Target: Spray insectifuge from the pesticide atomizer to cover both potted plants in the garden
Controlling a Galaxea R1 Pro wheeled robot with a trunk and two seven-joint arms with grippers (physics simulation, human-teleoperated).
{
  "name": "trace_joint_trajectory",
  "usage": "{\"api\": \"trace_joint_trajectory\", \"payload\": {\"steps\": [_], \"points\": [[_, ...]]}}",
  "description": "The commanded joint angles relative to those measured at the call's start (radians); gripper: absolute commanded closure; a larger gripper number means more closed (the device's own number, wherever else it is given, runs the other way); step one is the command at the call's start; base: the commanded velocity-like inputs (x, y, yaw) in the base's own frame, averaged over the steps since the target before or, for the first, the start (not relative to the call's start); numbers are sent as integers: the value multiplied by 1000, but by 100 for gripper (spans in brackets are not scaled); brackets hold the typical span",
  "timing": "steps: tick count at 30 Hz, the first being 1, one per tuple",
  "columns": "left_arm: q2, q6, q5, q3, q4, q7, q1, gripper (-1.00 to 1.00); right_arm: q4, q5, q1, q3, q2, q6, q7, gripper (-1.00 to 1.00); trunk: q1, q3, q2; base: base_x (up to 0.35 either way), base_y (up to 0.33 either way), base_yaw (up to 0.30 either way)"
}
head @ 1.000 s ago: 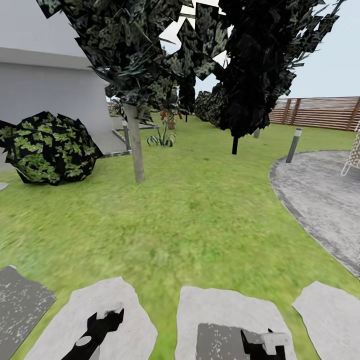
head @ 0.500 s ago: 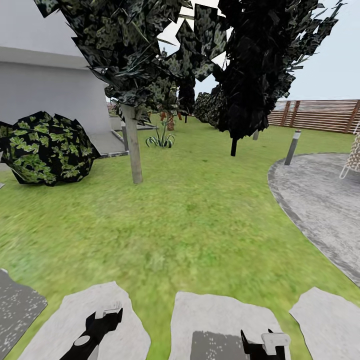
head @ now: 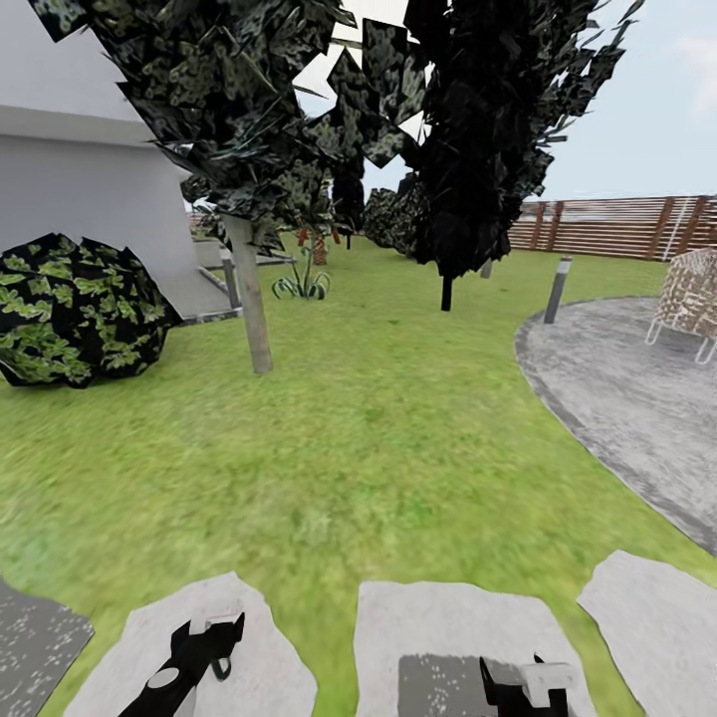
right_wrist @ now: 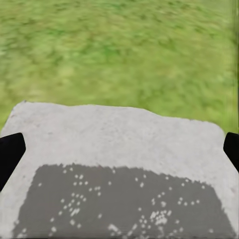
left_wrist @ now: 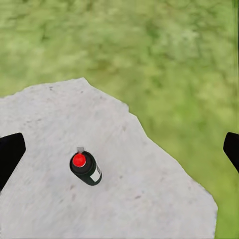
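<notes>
The pesticide atomizer (left_wrist: pixel 85 168), a small dark bottle with a red top and a white label, stands upright on a pale stone slab (left_wrist: pixel 149 189). My left gripper (left_wrist: pixel 119 149) hangs open above it, its fingers wide apart on either side and not touching it. In the head view the left gripper (head: pixel 214 629) is low over the slab (head: pixel 269 677). My right gripper (head: pixel 518 677) is open over another slab (right_wrist: pixel 119 134), holding nothing. Far across the lawn is one potted plant (head: pixel 302 284), a low rosette of pointed leaves.
A thin-trunked tree (head: pixel 249 299) and a dark tree (head: pixel 448 199) rise ahead. A round bush (head: pixel 70 314) sits left by the grey house wall. Grey paving (head: pixel 627 398), a bollard (head: pixel 556 289) and a wicker chair (head: pixel 692 299) lie right, the wooden fence (head: pixel 617 227) behind.
The whole head view has shifted left, so the camera has turned right; more of the wicker chair has come into sight. Both grippers keep their places and stay open.
</notes>
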State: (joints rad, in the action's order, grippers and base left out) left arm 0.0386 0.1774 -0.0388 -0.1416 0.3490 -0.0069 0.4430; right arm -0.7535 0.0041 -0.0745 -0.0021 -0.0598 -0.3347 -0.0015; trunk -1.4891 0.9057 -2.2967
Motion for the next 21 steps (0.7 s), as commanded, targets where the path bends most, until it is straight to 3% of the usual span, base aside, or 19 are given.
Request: {"api": "trace_joint_trajectory", "payload": {"steps": [1,8,21], "points": [[0,4,-5,-4,-1,-1,0,-100,0,0,-1,0,0,-3,0,-100,0,1,0,0,144,-143],[0,4,-10,-3,-1,-2,0,-100,0,0,-1,1,0,-3,-1,-100,0,1,0,0,34,-34],[2,6,-10,-7,-2,1,0,-100,2,0,-1,-1,1,-3,-3,-100,-50,60,-91,0,0,0]]}}
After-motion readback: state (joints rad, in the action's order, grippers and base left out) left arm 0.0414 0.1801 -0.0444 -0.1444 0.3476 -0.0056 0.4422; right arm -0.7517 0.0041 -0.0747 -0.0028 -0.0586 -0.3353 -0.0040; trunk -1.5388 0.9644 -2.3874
